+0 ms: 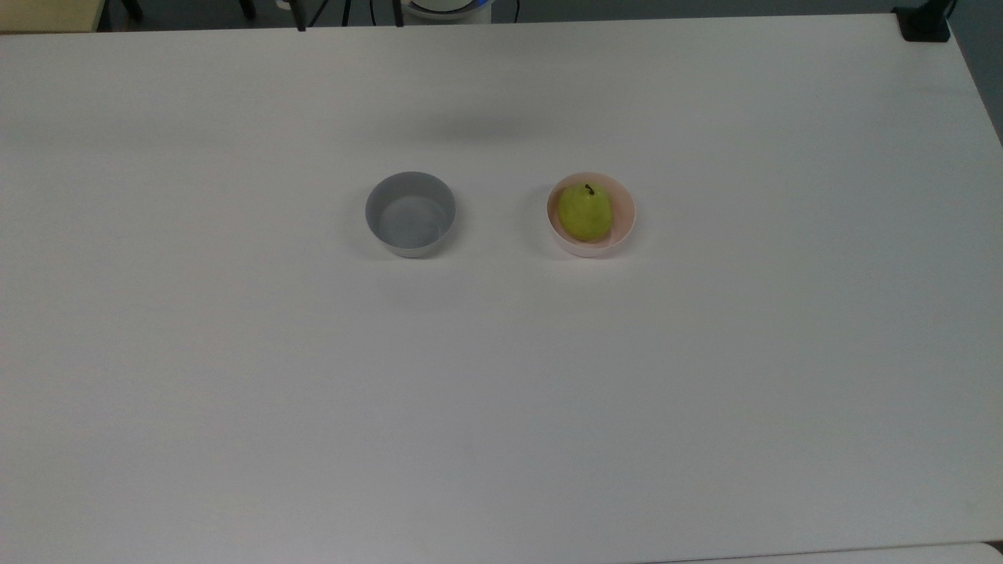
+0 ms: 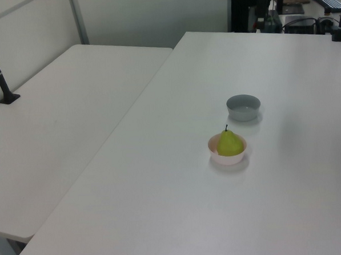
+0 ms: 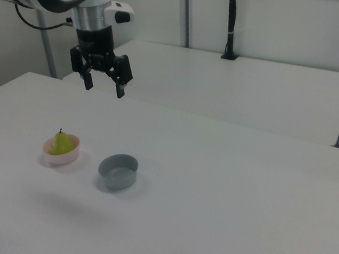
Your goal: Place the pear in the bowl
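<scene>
Two black fingers [image 3: 87, 81] of the jaws stand wide apart with nothing between them; no object is held. The gripper [image 3: 104, 88] hangs high above the table [image 3: 224, 187], in the right view's upper left, well apart from both bowls and offset toward the far edge of the table.

Below and nearer the camera in the right view, the pear [image 3: 61, 143] sits inside the pink bowl [image 3: 63, 155]. The top view confirms this: the pear [image 1: 584, 213] lies within the rim of the pink bowl [image 1: 623, 223], stem pointing toward the top view's upper edge, resting against the inner wall on the top view's left. In the left view the pear [image 2: 229, 143] stands roughly upright in the pink bowl [image 2: 226, 157], its stem up.

The grey bowl [image 1: 410, 214] stands just beside the pink bowl, on the top view's left, separate from it and holding nothing. Both bowls stand upright on the white table.

Task status, judged from this layout: the placement appears complete. The pear is contained in the target bowl, released, and seems stable. No remaining handling step is evident; at most the arm has to settle clear of the workspace.
</scene>
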Tool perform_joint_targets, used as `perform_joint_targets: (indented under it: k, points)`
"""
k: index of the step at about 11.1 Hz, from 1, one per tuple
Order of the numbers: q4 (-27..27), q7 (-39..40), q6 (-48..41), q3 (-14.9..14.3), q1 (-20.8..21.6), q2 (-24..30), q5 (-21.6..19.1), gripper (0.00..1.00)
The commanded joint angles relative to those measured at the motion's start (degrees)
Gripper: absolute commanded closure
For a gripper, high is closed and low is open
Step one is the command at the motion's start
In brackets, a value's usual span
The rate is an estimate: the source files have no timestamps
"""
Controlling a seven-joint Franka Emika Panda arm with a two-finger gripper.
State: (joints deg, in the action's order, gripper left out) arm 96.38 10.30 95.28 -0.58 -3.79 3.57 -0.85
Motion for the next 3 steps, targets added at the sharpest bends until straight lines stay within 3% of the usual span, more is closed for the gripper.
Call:
perform_joint_targets:
  k: [1, 3]
  points:
    - [-1.28, 3.42, -0.27, -1.00, 0.18, 0.12, -2.05, 0.00]
    - [-1.28, 3.15, -0.27, -0.91, 0.36, 0.12, -1.87, 0.00]
